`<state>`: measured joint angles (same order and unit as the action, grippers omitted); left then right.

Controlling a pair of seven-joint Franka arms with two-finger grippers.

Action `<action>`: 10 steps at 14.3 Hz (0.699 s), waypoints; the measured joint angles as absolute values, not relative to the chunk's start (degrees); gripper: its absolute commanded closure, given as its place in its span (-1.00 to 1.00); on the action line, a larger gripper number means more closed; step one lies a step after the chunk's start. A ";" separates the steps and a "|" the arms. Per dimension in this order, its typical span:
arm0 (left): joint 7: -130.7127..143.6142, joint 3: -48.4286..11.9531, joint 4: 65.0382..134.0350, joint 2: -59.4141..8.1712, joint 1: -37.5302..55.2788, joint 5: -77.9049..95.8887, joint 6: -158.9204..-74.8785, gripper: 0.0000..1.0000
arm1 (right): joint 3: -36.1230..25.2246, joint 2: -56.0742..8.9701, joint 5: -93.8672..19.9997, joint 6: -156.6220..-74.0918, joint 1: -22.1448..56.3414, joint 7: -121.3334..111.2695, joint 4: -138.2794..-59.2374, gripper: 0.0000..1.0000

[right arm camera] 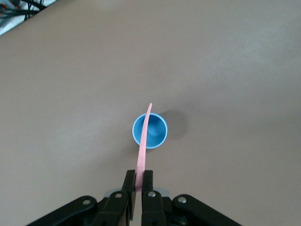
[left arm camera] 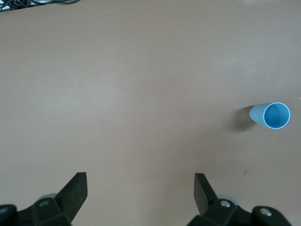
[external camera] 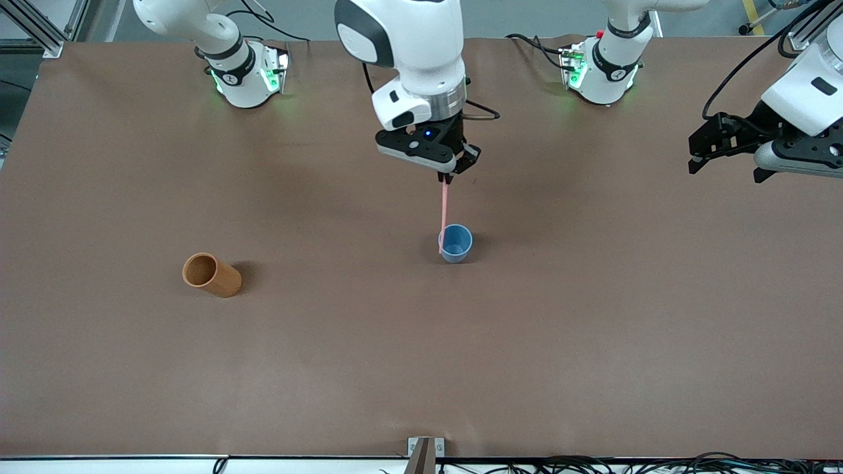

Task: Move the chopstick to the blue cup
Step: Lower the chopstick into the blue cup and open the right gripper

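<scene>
Your right gripper point(external camera: 449, 176) pinches the chopstick's point(external camera: 444, 207) top over the cup point(external camera: 456, 243); being light and slim, it may swing.

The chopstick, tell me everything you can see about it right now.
The chopstick is a single thin, straight, pale-pink stick, smooth and plain. It hangs nearly upright, its top end pinched between the shut fingers of the right gripper. Its lower end is at the rim of the blue cup; whether it is inside yet is unclear. Nothing else touches it.
</scene>
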<state>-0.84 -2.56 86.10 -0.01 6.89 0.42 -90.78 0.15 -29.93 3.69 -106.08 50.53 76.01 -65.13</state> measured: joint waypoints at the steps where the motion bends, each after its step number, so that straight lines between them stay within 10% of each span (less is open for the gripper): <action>1: -0.84 -2.56 86.05 -0.10 6.89 0.44 -90.74 -1.00 | 0.14 -30.31 3.69 -106.08 51.05 76.10 -65.12 0.95; 10: -0.84 -2.46 85.91 -0.17 6.70 1.97 -90.56 -1.00 | 0.12 -34.12 3.70 -106.61 54.05 77.05 -65.12 0.75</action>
